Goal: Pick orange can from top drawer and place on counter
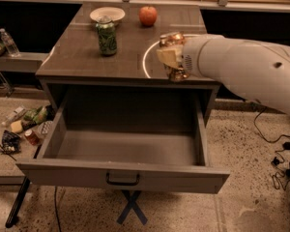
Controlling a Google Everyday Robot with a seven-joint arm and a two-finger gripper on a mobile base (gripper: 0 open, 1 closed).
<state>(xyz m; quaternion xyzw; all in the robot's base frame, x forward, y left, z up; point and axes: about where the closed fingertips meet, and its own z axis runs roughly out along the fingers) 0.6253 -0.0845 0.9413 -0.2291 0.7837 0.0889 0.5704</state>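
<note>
My gripper (174,57) has jaws clenched on orange can (173,38), upright above counter surface (77,57) near front edge for stable set-down; top drawer (125,175) empty.

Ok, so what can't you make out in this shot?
- Orange can: mostly covered by the gripper, which is shut on it over the counter's front edge. How far it is above the counter is unclear.
- Arm: cut off by the right edge.
- Drawer: the front strip of its floor is hidden behind its front panel.
- Litter on the floor at left: too small to identify.
</note>
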